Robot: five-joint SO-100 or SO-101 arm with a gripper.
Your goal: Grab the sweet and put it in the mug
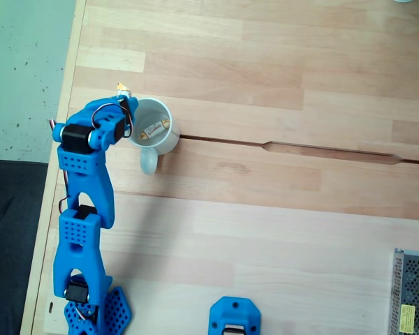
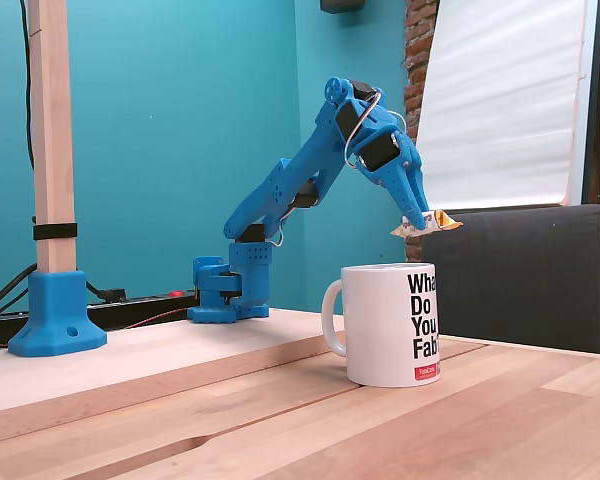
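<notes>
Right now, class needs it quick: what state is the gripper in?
Gripper: closed on a sweet, held above the mug.

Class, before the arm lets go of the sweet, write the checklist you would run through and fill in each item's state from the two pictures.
1. Sweet held in the gripper: ok; the sweet sits between the fingertips.
2. Sweet higher than the mug's rim: ok; in a fixed view it hangs above the mug.
3. Sweet over the mug's opening: not ok; in a fixed view from above it lies outside the rim.
4. Mug upright: ok.
5. Room inside the mug: ok; another sweet already lies in it, with space left.
</notes>
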